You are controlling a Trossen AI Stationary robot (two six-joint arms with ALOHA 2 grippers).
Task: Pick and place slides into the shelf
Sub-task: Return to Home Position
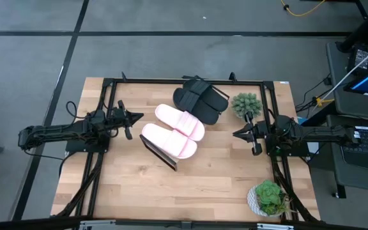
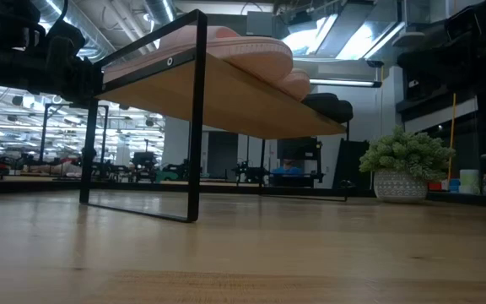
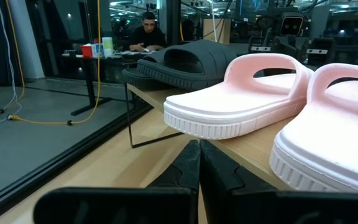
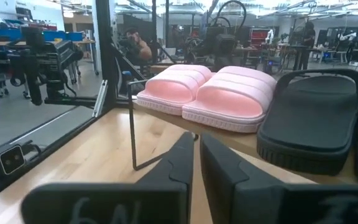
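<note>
Pink slides (image 1: 174, 131) and black slides (image 1: 200, 102) lie on the shelf (image 1: 160, 152). The left gripper (image 1: 139, 116) and right gripper (image 1: 236, 133) flank it, closed and empty.

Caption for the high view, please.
Pink slides and black slides lie on the shelf; left gripper and right gripper, both shut, flank it.

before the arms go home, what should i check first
1. Both pink slides on the shelf: ok, side by side.
2. Both black slides on the shelf: ok, at its other end.
3. Left gripper empty: ok, shut on nothing, apart from the pink slides.
4. Right gripper empty: ok, holds nothing, apart from the shelf.
5. Right arm clear of the potted plant: cannot tell, the plant sits close beside the gripper.
</note>
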